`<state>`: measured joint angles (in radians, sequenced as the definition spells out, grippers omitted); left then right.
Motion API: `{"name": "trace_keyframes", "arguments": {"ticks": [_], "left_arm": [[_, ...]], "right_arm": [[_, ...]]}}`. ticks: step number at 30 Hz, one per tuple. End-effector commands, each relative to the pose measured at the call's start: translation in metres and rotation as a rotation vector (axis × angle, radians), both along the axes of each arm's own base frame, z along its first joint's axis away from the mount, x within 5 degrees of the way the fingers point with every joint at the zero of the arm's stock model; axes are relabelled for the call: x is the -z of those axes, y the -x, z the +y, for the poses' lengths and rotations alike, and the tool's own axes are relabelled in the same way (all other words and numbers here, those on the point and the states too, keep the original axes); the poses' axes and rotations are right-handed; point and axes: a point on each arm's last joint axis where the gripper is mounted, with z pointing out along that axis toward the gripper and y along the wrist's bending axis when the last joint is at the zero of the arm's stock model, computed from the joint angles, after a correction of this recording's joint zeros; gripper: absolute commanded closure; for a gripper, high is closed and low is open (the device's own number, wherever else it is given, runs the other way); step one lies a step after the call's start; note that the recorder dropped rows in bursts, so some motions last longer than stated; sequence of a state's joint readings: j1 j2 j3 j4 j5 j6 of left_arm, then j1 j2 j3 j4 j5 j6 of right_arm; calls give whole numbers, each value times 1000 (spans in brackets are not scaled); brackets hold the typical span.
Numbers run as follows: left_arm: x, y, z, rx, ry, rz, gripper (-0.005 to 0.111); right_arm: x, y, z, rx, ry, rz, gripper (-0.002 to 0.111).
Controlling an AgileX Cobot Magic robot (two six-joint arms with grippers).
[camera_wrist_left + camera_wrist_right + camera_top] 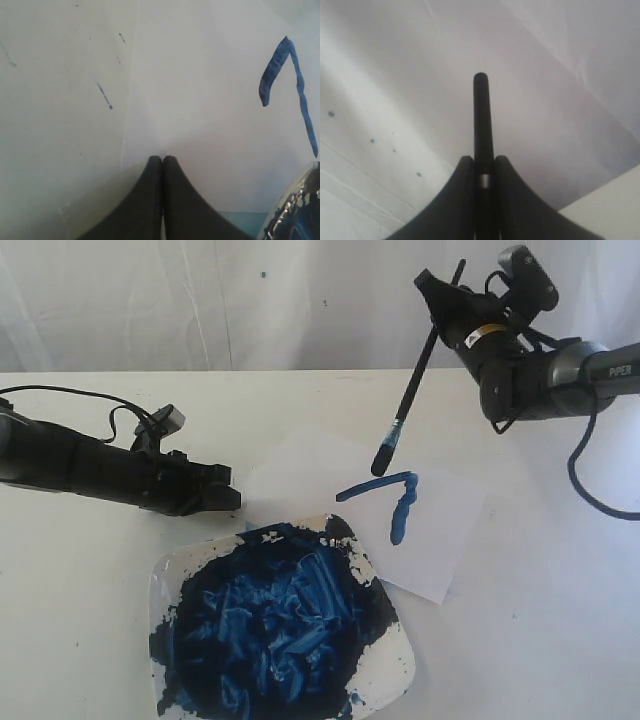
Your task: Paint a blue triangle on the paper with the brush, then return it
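Your right claw (481, 161) is clamped narrow on the brush (481, 115), gripping near the handle's top end. The bristles hang far below the claw and look lifted just clear of the paper (440, 530), beside the triangle (403, 510), which has only two sides. A lever this long could twist in the grip and smear the closing stroke. Your left claw (162, 159) is shut and empty at the paper's edge. It's unclear whether it pins the sheet, so the paper may drag toward the paint plate (157, 578).

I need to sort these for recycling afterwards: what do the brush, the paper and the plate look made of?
Brush: slim black handle with a dull sheen, wood or plastic, unclear; a pale, possibly metal band by the blue-stained bristles. Paper: thin, matte white, lying flat. Plate: smooth white rim, glazed ceramic or plastic.
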<state>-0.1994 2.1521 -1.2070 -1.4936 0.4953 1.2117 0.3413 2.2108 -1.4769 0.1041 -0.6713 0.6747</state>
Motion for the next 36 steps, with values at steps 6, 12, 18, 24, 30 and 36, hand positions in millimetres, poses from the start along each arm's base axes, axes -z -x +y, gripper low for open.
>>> {"name": "trace_keyframes", "arguments": {"ticks": [6,12,18,24,30,36], "left_arm": [[22,6,1,-16,-39,67,107],[22,6,1,-16,-39,67,107],[22,6,1,-16,-39,67,107],[22,6,1,-16,-39,67,107],[22,6,1,-16,-39,67,107],[22,6,1,-16,-39,67,107]], "right_arm": [[19,-4,1,-15,-72,-79,108],[31,-6,6,-53,-144,-96,108],[46,-8,16,-90,-164,-154,108],[50,-8,28,-134,-147,-190,108],[50,-7,29,-139,-144,-188,108],[55,-4,29,-159,-136,-191,108]]}}
